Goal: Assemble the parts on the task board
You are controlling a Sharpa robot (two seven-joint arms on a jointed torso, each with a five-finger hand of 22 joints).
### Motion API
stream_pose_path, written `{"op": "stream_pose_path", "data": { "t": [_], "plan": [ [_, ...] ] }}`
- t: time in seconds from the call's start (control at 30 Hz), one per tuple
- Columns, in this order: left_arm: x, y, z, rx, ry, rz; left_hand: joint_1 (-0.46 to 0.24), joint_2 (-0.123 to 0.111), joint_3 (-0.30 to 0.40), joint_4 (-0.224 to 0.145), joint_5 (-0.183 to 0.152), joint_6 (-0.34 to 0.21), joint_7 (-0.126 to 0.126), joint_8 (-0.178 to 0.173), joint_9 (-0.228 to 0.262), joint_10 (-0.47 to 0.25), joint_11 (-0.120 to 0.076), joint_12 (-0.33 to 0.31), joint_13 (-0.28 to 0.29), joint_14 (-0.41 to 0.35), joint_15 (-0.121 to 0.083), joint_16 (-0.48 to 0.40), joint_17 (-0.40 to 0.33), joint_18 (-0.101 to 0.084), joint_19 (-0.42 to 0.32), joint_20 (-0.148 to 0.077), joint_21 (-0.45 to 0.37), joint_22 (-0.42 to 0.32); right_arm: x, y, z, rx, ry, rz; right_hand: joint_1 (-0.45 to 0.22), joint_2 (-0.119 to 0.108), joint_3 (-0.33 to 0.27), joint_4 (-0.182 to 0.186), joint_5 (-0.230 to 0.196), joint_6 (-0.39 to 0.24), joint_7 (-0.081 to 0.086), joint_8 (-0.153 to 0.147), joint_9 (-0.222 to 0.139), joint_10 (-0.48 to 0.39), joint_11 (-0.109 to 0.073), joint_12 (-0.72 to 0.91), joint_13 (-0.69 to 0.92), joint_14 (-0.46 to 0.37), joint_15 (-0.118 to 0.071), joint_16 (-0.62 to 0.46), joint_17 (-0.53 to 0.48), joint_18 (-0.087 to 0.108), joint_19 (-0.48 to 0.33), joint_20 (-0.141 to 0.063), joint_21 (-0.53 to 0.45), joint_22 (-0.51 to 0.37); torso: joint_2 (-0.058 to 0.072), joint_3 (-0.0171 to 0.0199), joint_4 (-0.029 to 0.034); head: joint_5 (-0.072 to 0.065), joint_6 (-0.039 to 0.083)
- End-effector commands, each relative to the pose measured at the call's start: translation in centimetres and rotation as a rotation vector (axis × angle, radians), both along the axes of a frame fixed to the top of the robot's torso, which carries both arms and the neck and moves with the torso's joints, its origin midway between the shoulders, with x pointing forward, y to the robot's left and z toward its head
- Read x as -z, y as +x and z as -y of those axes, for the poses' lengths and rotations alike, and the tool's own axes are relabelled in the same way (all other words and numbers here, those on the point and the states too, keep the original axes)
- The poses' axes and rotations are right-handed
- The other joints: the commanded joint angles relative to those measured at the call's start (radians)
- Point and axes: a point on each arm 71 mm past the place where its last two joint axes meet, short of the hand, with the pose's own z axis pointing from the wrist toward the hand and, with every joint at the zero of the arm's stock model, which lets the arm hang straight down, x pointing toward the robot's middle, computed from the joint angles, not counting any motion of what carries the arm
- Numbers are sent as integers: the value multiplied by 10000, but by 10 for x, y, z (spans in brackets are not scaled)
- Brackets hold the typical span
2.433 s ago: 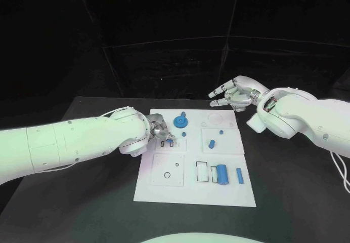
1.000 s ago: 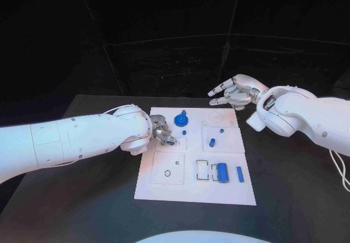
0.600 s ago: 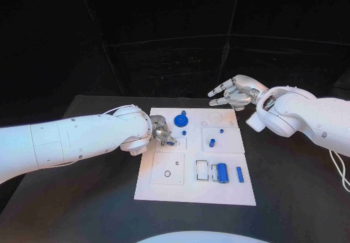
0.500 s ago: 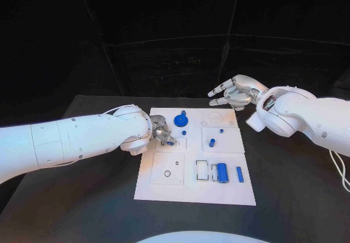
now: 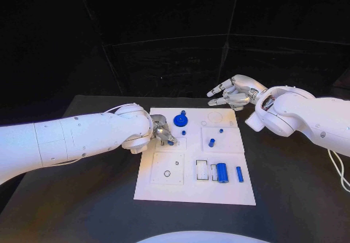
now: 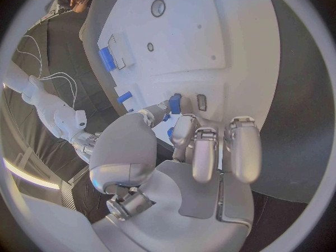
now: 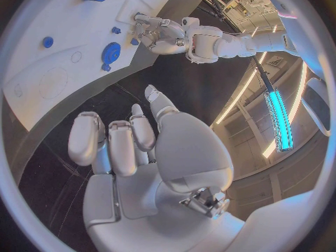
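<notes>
The white task board lies in the middle of the black table. My left hand is low over the board's left middle. Its thumb and a fingertip pinch a small blue part that stands beside an empty slot; the other fingers are curled in. In the head view this small blue part is right at the fingertips. My right hand hovers off the board's far right corner with its fingers apart, holding nothing. In the right wrist view my right hand is well away from the board.
On the board are a blue gear, a small peg, a taller peg, a thick blue cylinder and a thin blue bar. Bare black table surrounds the board.
My left hand has stayed at the small blue part, shifting only slightly. My right hand has hardly moved.
</notes>
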Motion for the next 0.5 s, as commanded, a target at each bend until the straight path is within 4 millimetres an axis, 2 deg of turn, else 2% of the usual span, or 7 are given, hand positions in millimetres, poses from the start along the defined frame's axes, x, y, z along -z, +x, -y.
{"op": "stream_pose_path", "data": {
  "t": [0.03,0.2,0.5],
  "plan": [
    [4,-2,2,214,200,-280,-108,-22,-74,8,18,44,20,-36,5,73,11,47,-7,1075,-66,31,2634,-14,180,-37,-11,48,-1,0,-1,-109,-21,-22,-43,9,-46,-12,17,-12,-21,67,0,-59,-15,-35,-11,336,-4,-37,-12,171,-85,15,-50,-9,4,-2,-6,-11,6],
    [4,-1,4,135,174,-200,-260,-17,-299,121,18,108,7,-26,12,74,0,44,-16,1075,-77,31,2634,-18,190,-50,-6,66,-1,0,-2,-121,-23,-28,-56,13,-51,-6,12,-13,-20,67,0,-77,-14,-58,-37,331,-4,-49,-35,175,-98,15,-60,-30,3,-6,14,-30,0],
    [4,1,4,39,164,-132,-644,25,-927,471,17,190,3,-5,38,99,-3,69,-14,1075,-82,31,2634,-33,222,-58,27,139,-1,0,-3,-142,-26,-37,-95,11,-71,6,2,-16,-21,69,0,-104,-13,-92,-76,319,-3,-78,-83,186,-131,15,-85,-84,-2,-9,7,-27,-11]
  ]
}}
